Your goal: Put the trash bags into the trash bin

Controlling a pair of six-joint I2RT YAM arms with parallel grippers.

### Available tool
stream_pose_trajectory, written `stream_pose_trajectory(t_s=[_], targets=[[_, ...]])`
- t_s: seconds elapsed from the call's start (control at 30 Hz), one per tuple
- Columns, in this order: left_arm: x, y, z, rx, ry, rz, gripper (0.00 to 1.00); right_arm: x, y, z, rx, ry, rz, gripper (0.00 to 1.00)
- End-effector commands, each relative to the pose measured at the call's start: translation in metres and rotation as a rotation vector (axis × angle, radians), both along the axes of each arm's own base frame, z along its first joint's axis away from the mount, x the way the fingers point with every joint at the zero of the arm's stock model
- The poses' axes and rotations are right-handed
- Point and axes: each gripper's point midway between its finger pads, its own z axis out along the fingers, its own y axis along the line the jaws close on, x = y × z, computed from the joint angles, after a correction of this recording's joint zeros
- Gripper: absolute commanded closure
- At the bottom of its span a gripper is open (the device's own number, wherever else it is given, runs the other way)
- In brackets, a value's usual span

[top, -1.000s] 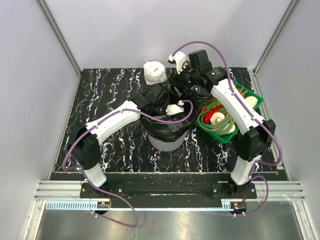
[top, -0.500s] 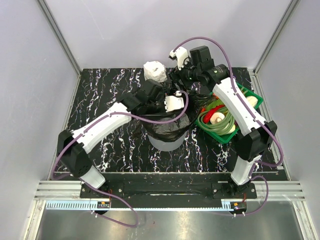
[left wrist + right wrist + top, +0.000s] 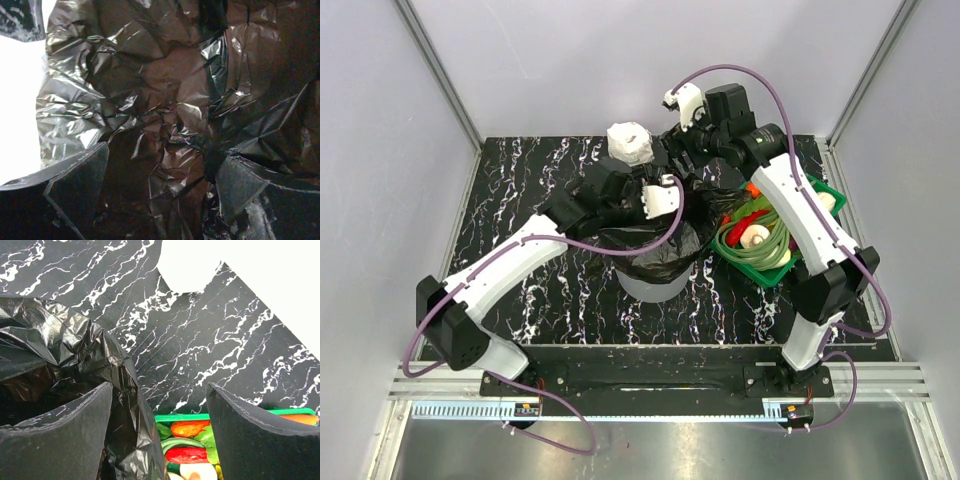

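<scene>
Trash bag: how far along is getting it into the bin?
Done: the trash bag sits in the trash bin, with film bunched over the rim. In hand: nothing is gripped. The left hand is open over crumpled film, and the right hand is open beside the bag's edge. Left: film stands up near the green basket and probably needs spreading or tucking.

A green basket (image 3: 776, 273) of vegetables (image 3: 186, 429) is sitting just below the right gripper (image 3: 157, 390), showing low between its fingers. A white wrapped roll (image 3: 630, 143) is resting on the black marbled table (image 3: 520, 190), just beyond the left gripper (image 3: 162, 152) and beside the right one.
</scene>
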Motion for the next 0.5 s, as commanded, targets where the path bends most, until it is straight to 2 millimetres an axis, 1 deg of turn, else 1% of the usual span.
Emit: stream_pose_trajectory(t_s=[0.0, 0.17, 0.23, 0.33, 0.47], targets=[[-0.001, 0.003, 0.047, -0.106, -0.069, -0.006, 0.12, -0.017, -0.015, 0.065, 0.046, -0.131, -0.036, 0.19], [-0.023, 0.004, 0.033, -0.012, 0.045, -0.113, 0.12, -0.026, -0.023, 0.07, 0.034, -0.137, -0.044, 0.19], [-0.03, 0.005, 0.029, 0.017, 0.079, -0.143, 0.12, -0.029, -0.026, 0.068, 0.026, -0.135, -0.046, 0.19], [-0.041, 0.005, 0.016, 0.076, 0.148, -0.204, 0.12, -0.032, -0.029, 0.062, 0.011, -0.126, -0.052, 0.2], [-0.047, 0.008, -0.013, 0.165, 0.208, -0.253, 0.12, -0.035, -0.032, 0.057, 0.001, -0.118, -0.052, 0.19]])
